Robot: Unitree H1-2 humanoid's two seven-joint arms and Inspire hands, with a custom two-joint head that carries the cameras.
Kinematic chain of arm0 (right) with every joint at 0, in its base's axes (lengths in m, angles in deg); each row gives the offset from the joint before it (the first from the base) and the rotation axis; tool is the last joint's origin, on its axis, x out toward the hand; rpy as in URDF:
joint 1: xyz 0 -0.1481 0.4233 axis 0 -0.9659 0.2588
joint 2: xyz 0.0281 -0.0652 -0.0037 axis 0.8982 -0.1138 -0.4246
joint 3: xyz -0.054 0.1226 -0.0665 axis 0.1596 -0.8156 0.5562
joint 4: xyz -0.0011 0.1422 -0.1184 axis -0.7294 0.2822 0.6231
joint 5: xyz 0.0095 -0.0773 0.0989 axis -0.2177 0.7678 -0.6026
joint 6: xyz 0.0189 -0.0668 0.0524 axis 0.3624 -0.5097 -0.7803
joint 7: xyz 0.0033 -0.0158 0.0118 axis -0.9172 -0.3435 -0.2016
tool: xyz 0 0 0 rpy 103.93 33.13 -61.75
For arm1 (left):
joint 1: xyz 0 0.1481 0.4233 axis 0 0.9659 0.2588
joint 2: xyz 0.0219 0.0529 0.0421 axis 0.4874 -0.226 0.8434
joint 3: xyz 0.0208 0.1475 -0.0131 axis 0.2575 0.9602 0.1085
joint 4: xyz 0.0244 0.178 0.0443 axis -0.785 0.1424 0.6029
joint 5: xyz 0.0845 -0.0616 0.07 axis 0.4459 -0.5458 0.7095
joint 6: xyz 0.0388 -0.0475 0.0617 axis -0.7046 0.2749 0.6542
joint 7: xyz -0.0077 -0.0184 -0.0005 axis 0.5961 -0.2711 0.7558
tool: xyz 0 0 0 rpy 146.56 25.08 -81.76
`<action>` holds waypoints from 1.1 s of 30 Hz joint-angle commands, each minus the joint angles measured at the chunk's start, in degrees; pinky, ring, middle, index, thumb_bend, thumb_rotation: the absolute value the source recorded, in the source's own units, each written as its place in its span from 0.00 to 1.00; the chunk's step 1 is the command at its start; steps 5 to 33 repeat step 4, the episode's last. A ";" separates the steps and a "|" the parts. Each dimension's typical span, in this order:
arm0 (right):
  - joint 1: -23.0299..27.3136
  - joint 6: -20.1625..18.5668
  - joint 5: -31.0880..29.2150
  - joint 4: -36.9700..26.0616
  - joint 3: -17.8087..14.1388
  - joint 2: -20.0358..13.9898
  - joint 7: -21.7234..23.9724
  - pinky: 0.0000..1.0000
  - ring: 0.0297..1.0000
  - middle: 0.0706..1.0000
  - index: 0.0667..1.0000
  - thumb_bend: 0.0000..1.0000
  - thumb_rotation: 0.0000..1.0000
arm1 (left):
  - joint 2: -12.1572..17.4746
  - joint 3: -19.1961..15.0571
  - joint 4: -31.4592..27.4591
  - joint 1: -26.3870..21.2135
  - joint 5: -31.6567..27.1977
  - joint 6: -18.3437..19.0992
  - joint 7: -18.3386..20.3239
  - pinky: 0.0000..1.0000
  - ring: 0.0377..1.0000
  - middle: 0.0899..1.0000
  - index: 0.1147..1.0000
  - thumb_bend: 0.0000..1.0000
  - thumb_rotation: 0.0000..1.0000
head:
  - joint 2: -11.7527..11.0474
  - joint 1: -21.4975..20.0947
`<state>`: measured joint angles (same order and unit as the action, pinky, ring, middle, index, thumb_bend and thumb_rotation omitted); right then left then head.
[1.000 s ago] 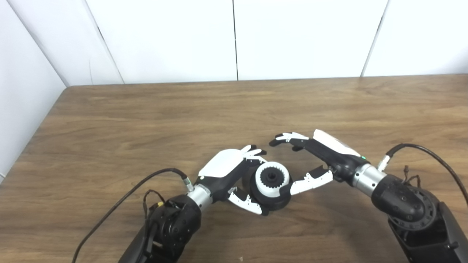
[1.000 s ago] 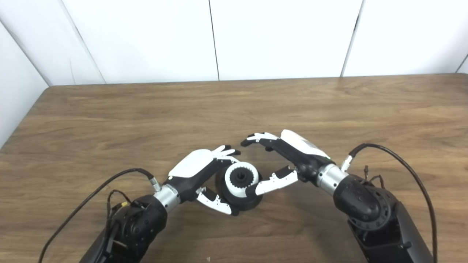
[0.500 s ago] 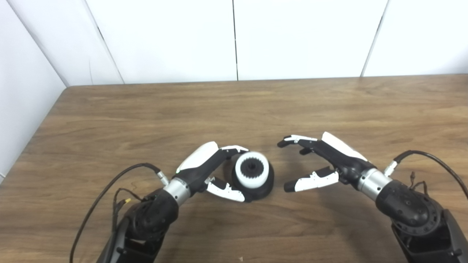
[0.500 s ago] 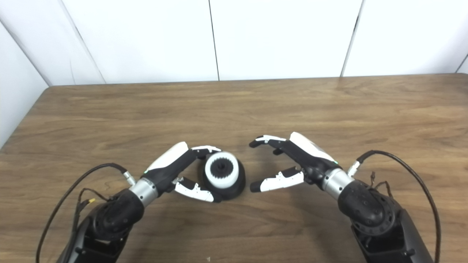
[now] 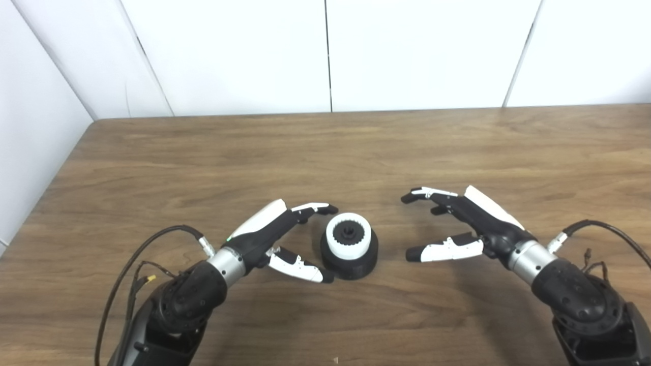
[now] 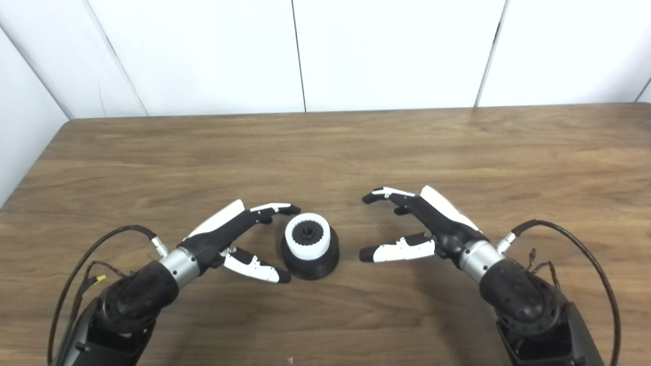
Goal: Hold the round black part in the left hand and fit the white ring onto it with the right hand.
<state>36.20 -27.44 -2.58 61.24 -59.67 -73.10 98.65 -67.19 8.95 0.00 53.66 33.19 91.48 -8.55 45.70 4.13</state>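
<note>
The round black part (image 5: 350, 259) stands upright on the wooden table (image 5: 325, 152), with the toothed white ring (image 5: 348, 240) seated on its top. My left hand (image 5: 285, 236) is open just left of the part, its thumb tip close to the base; whether it touches I cannot tell. My right hand (image 5: 460, 226) is open to the right of the part, well apart from it, holding nothing.
White wall panels (image 5: 325, 51) rise behind the table's far edge. The table's left edge (image 5: 46, 193) runs diagonally near my left arm. Black cables (image 5: 152, 249) loop from both wrists over the tabletop.
Both hands let go of the assembled part and drew back: the left hand to the left, the right hand to the right. The part now rests upright on the table instead of tilted.
</note>
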 commanded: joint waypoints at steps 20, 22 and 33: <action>1.01 0.33 -0.11 -1.76 -1.15 -0.13 -2.13 0.86 0.94 0.91 0.79 0.98 0.54 | 1.46 -0.19 1.16 -0.70 0.64 1.73 -0.46 0.91 0.97 0.92 0.87 1.00 0.27 | -0.20 0.02; 1.01 0.33 -0.11 -1.76 -1.15 -0.13 -2.13 0.86 0.94 0.91 0.79 0.98 0.54 | 1.46 -0.19 1.16 -0.70 0.64 1.73 -0.46 0.91 0.97 0.92 0.87 1.00 0.27 | -0.20 0.02; 1.01 0.33 -0.11 -1.76 -1.15 -0.13 -2.13 0.86 0.94 0.91 0.79 0.98 0.54 | 1.46 -0.19 1.16 -0.70 0.64 1.73 -0.46 0.91 0.97 0.92 0.87 1.00 0.27 | -0.20 0.02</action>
